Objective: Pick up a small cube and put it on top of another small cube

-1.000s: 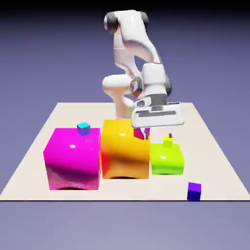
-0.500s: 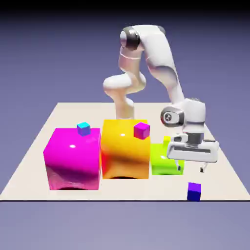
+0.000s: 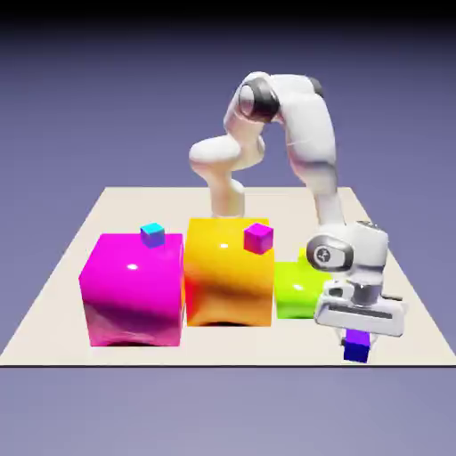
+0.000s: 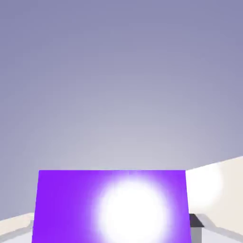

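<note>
A small violet cube (image 3: 355, 353) is held just above the table near its front edge, toward the exterior view's right. My gripper (image 3: 356, 340) has come down over it, with the hand directly above and one finger on each side. In the hand view the violet cube (image 4: 111, 206) fills the bottom between the finger tips, and one grey fingertip (image 4: 197, 221) shows just off its right side. The gripper is closed on the cube, which is lifted slightly off the table. A small cyan cube (image 3: 152, 234) and a small magenta cube (image 3: 258, 238) sit on top of large blocks.
Three large blocks stand in a row: magenta (image 3: 132, 289), orange (image 3: 227, 272) and green (image 3: 294, 287), the last just behind my hand and partly hidden by it. The table's front edge (image 3: 223, 363) runs right beside the violet cube.
The arm swung from above the orange block to the exterior view's right and forward, then dropped to the violet cube, and the gripper closed on it. The violet cube has moved slightly up; no other cube has moved.
</note>
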